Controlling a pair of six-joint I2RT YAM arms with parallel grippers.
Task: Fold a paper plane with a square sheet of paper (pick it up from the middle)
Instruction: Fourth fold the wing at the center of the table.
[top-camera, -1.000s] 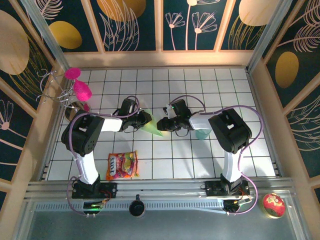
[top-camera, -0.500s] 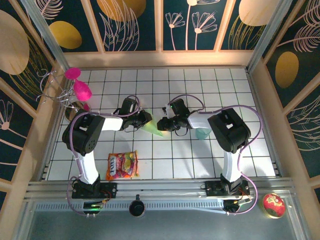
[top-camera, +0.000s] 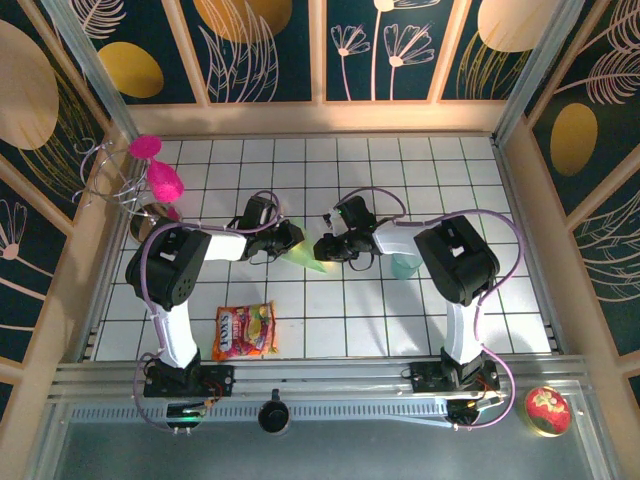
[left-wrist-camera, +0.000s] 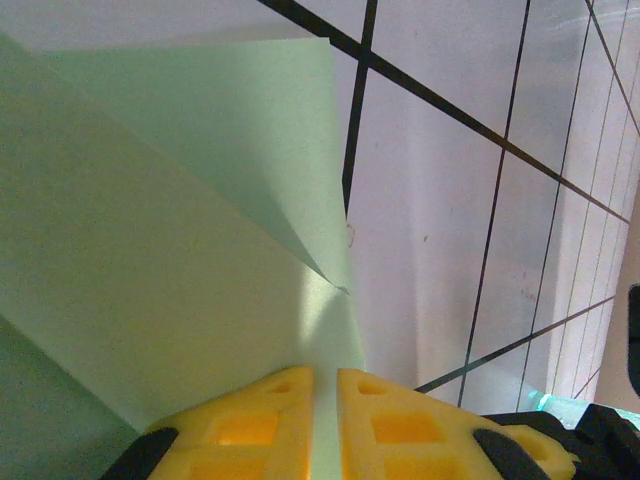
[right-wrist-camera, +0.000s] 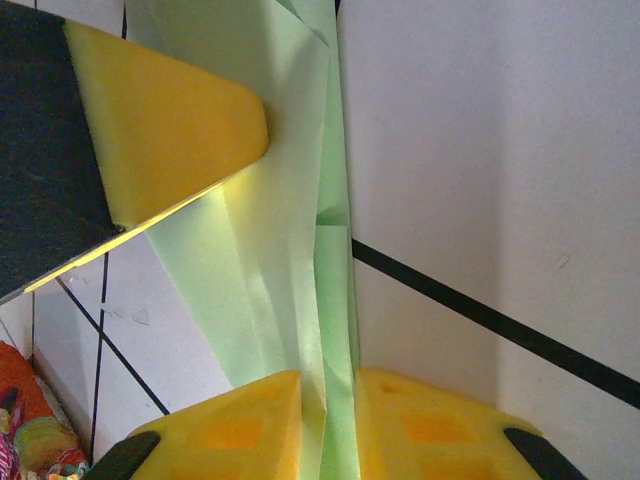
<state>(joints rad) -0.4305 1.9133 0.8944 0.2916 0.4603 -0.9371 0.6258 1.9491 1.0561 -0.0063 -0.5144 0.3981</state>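
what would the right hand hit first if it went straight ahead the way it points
Likely more of the folded green paper it pinches; just beyond, the left hand has a yellow finger slightly aside.

Tabletop (top-camera: 400, 320): white tiles, black grid lines.
Left claw (top-camera: 292, 240) and right claw (top-camera: 322, 248): facing each other mid-tabletop, both at the paper plane (top-camera: 308, 263), a pale green pointed wedge.
Teal cup (top-camera: 405, 267): tucked against the right arm.
Candy bag (top-camera: 244, 331): beside the left arm, near edge.
Pink balloon-like shapes (top-camera: 167, 182): far left.
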